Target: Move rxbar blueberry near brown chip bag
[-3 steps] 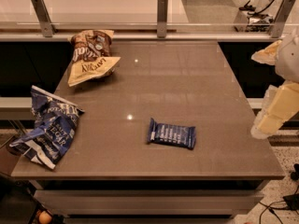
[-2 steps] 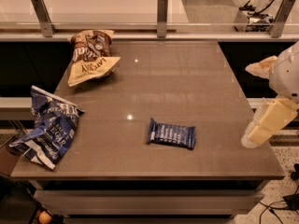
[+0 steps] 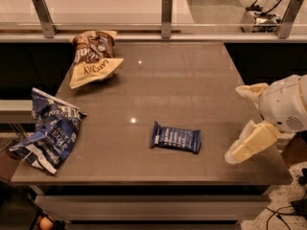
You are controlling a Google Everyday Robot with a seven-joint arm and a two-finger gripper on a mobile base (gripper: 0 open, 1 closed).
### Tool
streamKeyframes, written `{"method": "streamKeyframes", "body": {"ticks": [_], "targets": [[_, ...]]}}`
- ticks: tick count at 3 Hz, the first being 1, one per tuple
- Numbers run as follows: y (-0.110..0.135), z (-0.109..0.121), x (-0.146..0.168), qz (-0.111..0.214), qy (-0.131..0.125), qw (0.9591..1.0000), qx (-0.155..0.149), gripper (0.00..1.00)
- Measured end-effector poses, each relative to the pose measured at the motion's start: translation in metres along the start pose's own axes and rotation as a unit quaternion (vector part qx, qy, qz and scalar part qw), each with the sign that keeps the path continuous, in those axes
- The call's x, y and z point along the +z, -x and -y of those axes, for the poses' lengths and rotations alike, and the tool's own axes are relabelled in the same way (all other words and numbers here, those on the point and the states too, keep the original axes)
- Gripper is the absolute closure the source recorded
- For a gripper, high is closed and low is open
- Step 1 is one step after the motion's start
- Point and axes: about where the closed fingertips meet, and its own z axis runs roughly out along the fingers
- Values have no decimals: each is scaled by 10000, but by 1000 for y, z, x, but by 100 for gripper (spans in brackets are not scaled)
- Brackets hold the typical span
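The rxbar blueberry [image 3: 176, 137], a small flat dark blue wrapper with white text, lies on the grey table a little right of the front middle. The brown chip bag [image 3: 93, 56], brown on top and cream-yellow below, lies at the far left of the table. My gripper [image 3: 235, 123] hangs over the table's right edge, to the right of the bar and well apart from it. Its two cream fingers [image 3: 247, 145] stand wide apart with nothing between them.
A large crumpled blue and white chip bag [image 3: 48, 131] lies at the front left, partly over the table edge [image 3: 144, 178]. A glass rail with metal posts [image 3: 166, 8] runs along the back. Floor and cables show at the right.
My gripper has moved left from beyond the right edge to over the table, closer to the bar. The bar and both bags have not moved.
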Motion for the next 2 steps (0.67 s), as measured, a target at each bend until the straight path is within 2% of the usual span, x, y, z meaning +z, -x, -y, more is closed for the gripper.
{"method": "streamKeyframes", "body": {"ticks": [2], "targets": [[9,-17,39,568,32,9982,171,0]]}}
